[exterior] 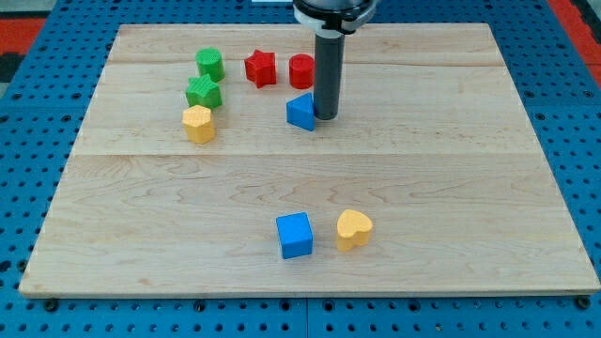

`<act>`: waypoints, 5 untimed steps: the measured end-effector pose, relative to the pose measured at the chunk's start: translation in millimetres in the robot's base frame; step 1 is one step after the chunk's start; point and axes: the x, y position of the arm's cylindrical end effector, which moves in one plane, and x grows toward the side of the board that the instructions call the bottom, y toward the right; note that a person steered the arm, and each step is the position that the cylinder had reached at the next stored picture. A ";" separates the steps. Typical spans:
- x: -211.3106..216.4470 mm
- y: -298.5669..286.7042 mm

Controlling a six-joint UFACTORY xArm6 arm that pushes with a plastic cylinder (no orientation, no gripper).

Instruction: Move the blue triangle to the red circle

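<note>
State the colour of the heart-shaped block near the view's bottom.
Yellow: the heart-shaped block shows clearly in the camera view, right of the blue cube.

We find no readable text, label, brand, number or sign anywhere in the camera view; the blocks' faces show none; the wooden board (451,188) carries only grain lines; the blue pegboard (563,113) around it shows only rows of holes; the rod is plain dark with no lettering.

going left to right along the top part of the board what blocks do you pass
yellow hexagon block → green round block → red star block → blue triangle block, with my tip right beside it. The second green block and red circle overlap others, so omitted.
</note>
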 end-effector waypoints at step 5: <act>-15.9 -3.2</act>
